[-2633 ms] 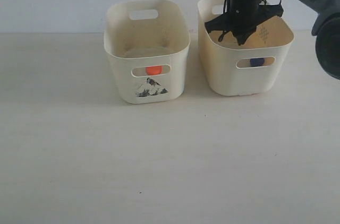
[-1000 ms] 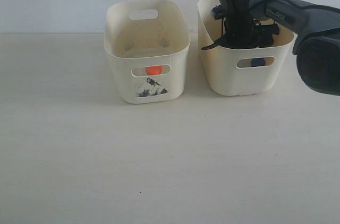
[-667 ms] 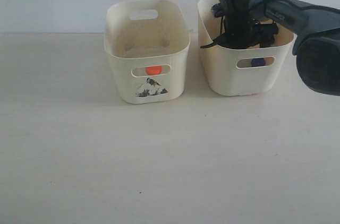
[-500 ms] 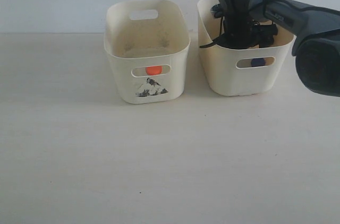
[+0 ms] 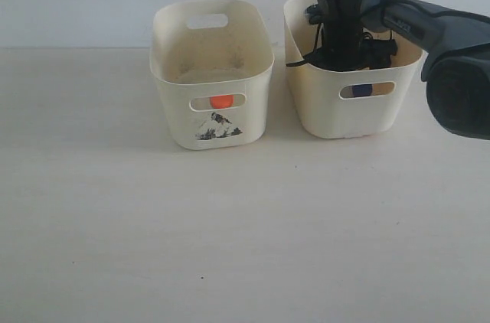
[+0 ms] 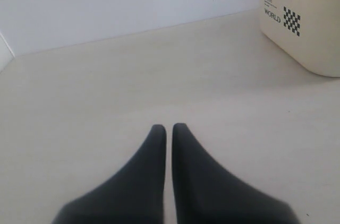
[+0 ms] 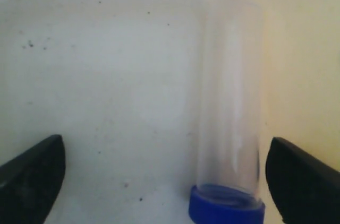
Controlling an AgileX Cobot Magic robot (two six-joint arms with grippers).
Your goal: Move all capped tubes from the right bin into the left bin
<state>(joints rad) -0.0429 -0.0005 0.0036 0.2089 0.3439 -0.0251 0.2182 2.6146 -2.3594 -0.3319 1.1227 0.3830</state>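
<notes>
Pale counter (image 5: pixel 245 246); inside the right bin (image 5: pixel 329 116) my right pincer (image 7: pixel 167 179) stands spread, blue tube (image 7: pixel 228 128) in its gap, nearer 1 side. I'd centre, then squeeze gently.

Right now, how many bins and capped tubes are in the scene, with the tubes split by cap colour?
bins: 2, the left bin and the right bin
orange-capped tube: 1, in the left bin, seen through its front slot
blue-capped tube: 1, lying in the right bin
total: 4
</notes>
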